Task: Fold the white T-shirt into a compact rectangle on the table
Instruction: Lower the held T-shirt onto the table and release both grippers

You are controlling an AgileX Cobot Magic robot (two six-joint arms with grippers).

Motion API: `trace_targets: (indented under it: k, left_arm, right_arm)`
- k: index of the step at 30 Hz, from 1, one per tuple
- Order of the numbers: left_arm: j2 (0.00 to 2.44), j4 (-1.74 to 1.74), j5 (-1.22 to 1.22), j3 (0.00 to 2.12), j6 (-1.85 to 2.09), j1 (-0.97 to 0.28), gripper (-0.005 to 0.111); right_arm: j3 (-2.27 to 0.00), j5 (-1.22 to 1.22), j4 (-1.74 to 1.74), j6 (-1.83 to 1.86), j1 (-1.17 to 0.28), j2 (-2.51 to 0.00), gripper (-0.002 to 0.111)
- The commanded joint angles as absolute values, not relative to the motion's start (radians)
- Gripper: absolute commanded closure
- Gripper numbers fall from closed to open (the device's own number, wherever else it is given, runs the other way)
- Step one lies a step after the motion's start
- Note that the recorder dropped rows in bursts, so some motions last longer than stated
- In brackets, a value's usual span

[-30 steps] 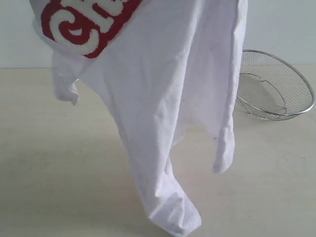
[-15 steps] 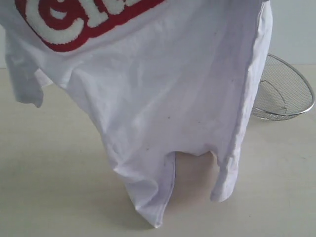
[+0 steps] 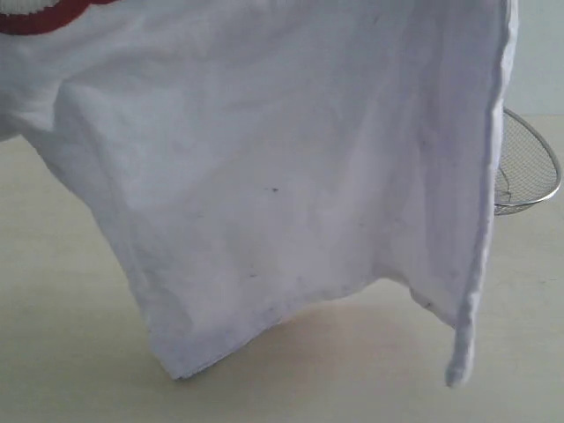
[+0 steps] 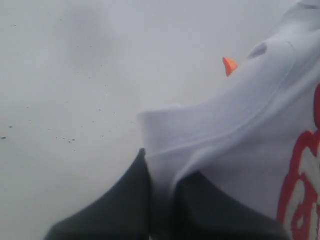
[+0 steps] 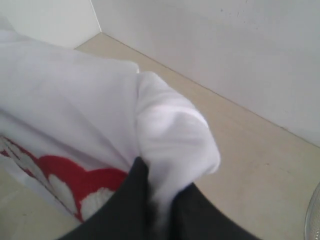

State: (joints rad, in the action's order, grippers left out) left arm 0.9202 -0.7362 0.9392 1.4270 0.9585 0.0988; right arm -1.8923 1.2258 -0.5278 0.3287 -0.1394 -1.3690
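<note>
Loosely the white T-shirt (image 3: 282, 176) hangs — wrinkled, speckled

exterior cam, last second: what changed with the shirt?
The shirt went from a narrow hanging drape to a broad spread sheet that fills most of the view. Its red banner slid up and left, almost out of frame, and the cloth now hides more of the basket. Unchanged: basket in place on the table; left pincer and right pincer shut on the shirt.
</note>
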Motion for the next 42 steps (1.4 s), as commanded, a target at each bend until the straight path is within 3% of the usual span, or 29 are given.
trace_targets:
  k: [1,26,42]
  left_arm:
    - [0.888,-0.71,0.938,1.44,0.929,0.1,0.102]
    - [0.932,-0.598,1.049,1.638,0.855,0.096,0.102]
    - [1.199,-0.587,0.935,1.615,0.896,0.096,0.102]
  right_arm:
    - [-1.8,1.221,-0.53,0.35,-0.14,-1.345,0.108]
    - [-1.777,1.221,-0.539,0.376,-0.14,-1.347,0.108]
    - [-1.711,1.168,-0.533,0.439,-0.14,-1.57,0.108]
